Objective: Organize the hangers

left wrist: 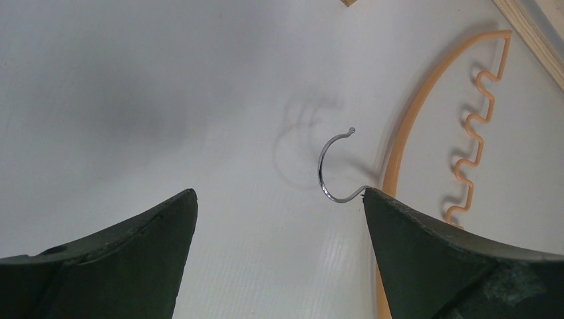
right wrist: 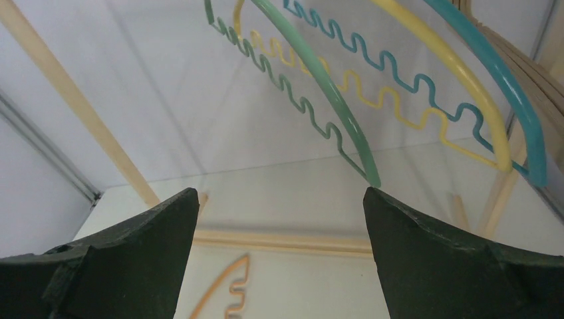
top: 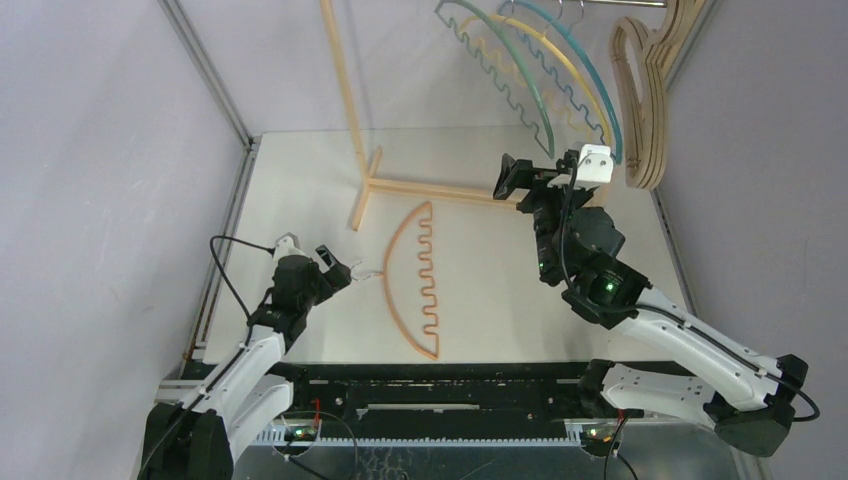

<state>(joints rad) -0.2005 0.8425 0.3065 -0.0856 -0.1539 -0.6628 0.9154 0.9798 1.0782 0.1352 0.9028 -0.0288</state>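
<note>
An orange hanger (top: 412,285) lies flat on the white table, its metal hook (top: 368,272) pointing left. My left gripper (top: 343,262) is open just left of that hook. In the left wrist view the hook (left wrist: 327,166) curls ahead of the gripper (left wrist: 279,199), its base by the right fingertip (left wrist: 399,219), and the orange hanger (left wrist: 409,126) runs past that finger. My right gripper (top: 505,178) is raised and open with nothing in it, just below the hanging green hanger (right wrist: 312,73), yellow hanger (right wrist: 452,66) and teal hanger (right wrist: 509,83). Pale wooden hangers (top: 645,100) hang at the far right.
The tall wooden rack (top: 345,90) stands at the back, its base bar (top: 440,190) lying across the table behind the orange hanger. Metal frame posts (top: 205,70) and lilac walls close in both sides. A black rail (top: 440,375) runs along the near edge.
</note>
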